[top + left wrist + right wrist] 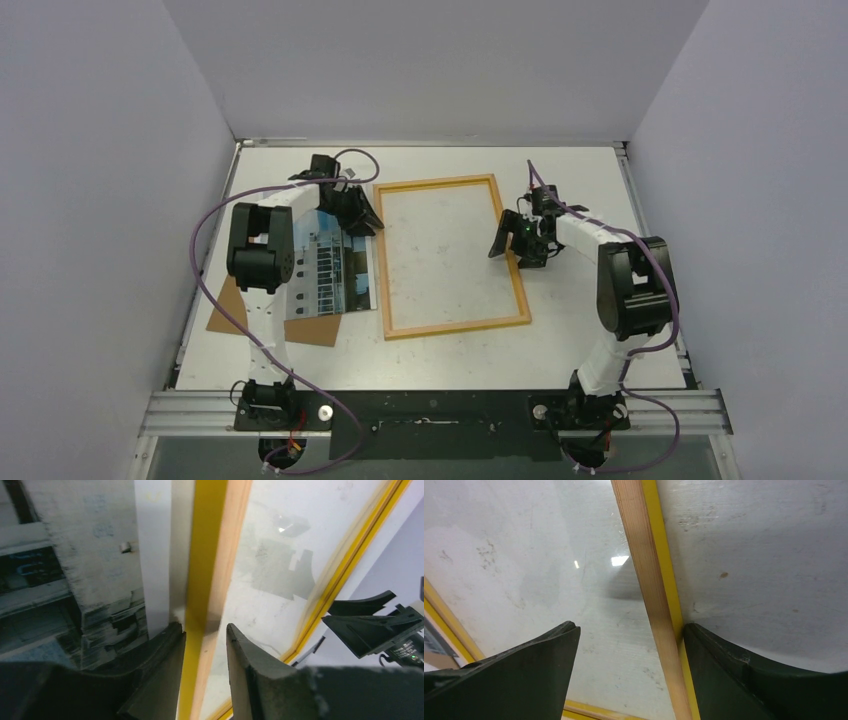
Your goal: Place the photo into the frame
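I see the frame lying flat in the middle of the table, light wood side up; within its four rails a clear pane shows the scuffed pale table beneath. The photo lies outside the frame, just beside its left rail, printed side up; it rests on a brown backing board that juts out from under it on the side away from the frame.

My left tool sits at the frame's left rail near the far corner, its fingers parted a little and straddling that rail; my right tool sits at the frame's right rail, its fingers spread wide, one against the rail's outer edge and the other over the pane.

Only the overhead view gives the whole layout, with board, photo and frame together. Only the left wrist view shows the photo's white border running alongside the frame's bright yellow edge, with the right tool visible across the pane. The right wrist view shows the rail's wood grain, its thin yellow lip and a small glare spot on the pane.
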{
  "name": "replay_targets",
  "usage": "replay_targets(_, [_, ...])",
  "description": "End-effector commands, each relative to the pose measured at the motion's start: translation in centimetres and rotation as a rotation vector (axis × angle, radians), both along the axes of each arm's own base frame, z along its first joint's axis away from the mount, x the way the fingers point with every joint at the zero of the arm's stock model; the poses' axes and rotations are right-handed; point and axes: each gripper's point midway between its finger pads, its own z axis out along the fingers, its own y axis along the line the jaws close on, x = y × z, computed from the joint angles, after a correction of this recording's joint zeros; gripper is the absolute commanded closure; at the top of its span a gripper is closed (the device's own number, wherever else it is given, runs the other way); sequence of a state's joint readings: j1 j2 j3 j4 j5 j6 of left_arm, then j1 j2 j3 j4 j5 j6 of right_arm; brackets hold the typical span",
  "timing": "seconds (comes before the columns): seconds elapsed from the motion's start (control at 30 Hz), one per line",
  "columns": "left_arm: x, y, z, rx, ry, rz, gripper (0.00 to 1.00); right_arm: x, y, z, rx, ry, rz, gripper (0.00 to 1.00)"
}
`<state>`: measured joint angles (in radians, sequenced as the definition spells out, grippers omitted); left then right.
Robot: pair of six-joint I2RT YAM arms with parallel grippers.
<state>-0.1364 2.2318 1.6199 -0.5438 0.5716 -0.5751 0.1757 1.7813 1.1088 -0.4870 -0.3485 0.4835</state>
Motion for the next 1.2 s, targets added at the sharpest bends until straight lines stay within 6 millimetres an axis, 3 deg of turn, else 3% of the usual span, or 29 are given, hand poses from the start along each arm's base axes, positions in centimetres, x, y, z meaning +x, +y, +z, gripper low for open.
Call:
replay_targets(0.0, [-1.0, -1.1, -0.3, -0.039, 0.061, -0.014, 0.62, 0.3, 2.5, 0.2, 0.133, -0.003, 0.020, 0.23])
replay_targets(0.17, [-0.7, -1.3, 0.1, -0.050, 0.045, -0.025, 0.58, 1.2, 4.7, 2.4, 0.283, -0.084, 0.023, 0.24])
replay_targets(0.37, [-0.8, -2.1, -0.1, -0.059, 0.041, -0.042, 0.58, 2.6, 5.1, 5.4, 0.353, -0.197, -0.014, 0.25])
replay_targets(0.43, [-0.6, -2.4, 0.3, -0.072, 0.027, -0.041, 0.58, 2.6, 4.4, 4.8, 0.312, -0.189, -0.036, 0.25])
replay_targets(0.57, [0.0, -3.4, 2.2, -0.140, -0.017, -0.049, 0.58, 1.4, 2.2, 1.5, 0.165, -0.092, -0.082, 0.25])
replay_targets(0.73, [0.7, -4.9, 5.0, -0.268, -0.051, -0.054, 0.65, -0.2, 2.0, -1.1, 0.127, -0.007, -0.076, 0.27])
replay_targets(1.17, [0.0, -5.9, 10.8, -0.342, -0.131, -0.070, 0.69, -0.8, 2.7, -2.8, 0.135, 0.035, -0.067, 0.30])
